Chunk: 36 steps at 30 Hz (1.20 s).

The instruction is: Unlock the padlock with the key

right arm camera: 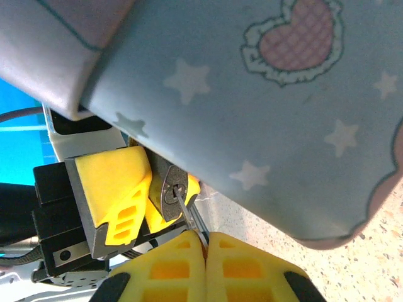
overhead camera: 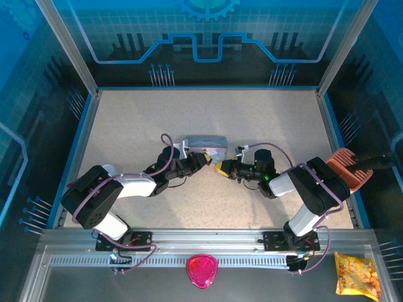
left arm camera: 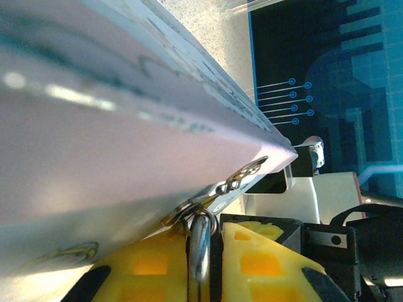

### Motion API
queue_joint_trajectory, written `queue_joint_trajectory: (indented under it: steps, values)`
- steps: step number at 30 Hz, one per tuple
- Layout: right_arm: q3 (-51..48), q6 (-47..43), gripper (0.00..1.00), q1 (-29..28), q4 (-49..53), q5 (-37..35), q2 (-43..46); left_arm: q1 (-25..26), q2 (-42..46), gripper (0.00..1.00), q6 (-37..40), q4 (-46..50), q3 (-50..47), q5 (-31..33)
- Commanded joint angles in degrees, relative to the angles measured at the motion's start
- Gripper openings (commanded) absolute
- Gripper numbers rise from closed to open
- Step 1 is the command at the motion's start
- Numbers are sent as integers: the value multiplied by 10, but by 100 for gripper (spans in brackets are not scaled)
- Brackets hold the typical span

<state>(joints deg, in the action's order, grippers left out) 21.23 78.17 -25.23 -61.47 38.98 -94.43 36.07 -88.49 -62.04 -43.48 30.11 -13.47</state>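
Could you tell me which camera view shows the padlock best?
The right wrist view: the padlock faces it, keyhole visible, the key at it. The left wrist view shows only its shiny edge; from the top, it is too small to make out.

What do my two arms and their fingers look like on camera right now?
Both have black joints and white shells: left arm, right arm. A purplish cable loops along each. A green light glows near the right wrist. The left gripper and right gripper carry blocky yellow fingers with slotted cut-outs.
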Motion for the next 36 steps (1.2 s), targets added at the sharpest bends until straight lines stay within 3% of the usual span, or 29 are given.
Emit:
queue_joint_trajectory:
  steps: [1,6,10,16,30,36]
  values:
    - [35,-13,0,-24,-61,-39,6,57,-3,1,27,-33,34,-142]
    - [31,-12,0,-17,-70,-40,4,58,-9,0,26,-38,39,-153]
    - [32,-3,0,19,-55,-42,8,61,-5,0,28,-45,34,-168]
    - [50,-41,0,29,36,-51,22,63,-1,0,22,-68,27,-174]
    - [59,-28,0,35,-21,-46,-23,73,-7,0,16,-93,42,-208]
    - [84,-68,0,38,27,-34,-6,73,-16,0,25,-71,55,-219]
